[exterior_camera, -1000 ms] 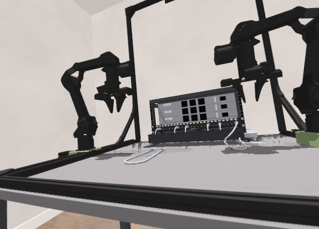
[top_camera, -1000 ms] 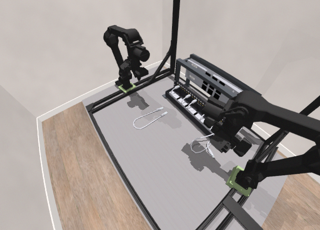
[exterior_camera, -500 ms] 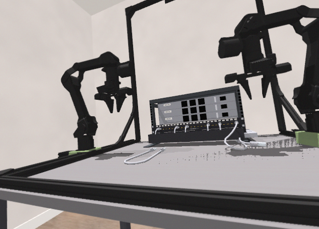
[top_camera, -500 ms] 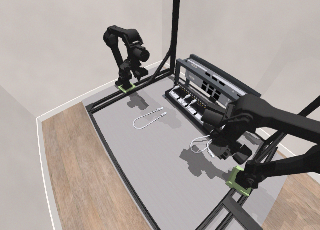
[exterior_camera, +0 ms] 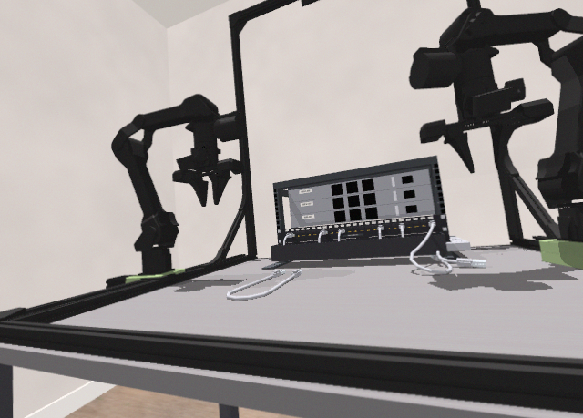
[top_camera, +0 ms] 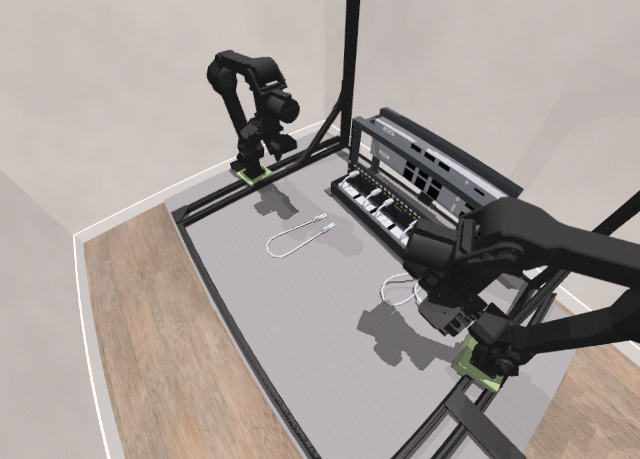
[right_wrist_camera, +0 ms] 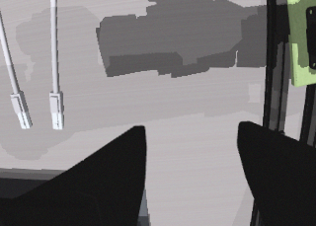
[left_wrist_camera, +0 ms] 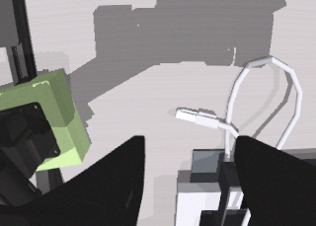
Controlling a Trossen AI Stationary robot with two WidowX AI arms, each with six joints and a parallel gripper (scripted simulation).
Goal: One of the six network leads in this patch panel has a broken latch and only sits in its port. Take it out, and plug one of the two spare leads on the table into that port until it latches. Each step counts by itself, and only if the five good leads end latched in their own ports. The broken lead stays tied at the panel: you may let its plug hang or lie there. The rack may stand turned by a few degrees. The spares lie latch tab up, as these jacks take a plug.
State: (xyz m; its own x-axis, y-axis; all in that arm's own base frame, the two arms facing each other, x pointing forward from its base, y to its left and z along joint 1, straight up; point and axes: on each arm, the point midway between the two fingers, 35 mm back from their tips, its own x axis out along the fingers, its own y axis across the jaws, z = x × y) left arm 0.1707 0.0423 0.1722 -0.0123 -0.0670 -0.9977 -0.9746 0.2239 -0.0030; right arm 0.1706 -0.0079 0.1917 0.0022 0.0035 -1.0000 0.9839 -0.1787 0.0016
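Lift the part-open, empty left pincer (top_camera: 450, 326) (exterior_camera: 492, 169) (left_wrist_camera: 191, 137) straight up, clear of the loose network plug (exterior_camera: 477, 263) (left_wrist_camera: 197, 115) near twelve o'clock, with the right pincer (top_camera: 281, 152) (exterior_camera: 210, 203) (right_wrist_camera: 192, 134) equally part-open, empty.
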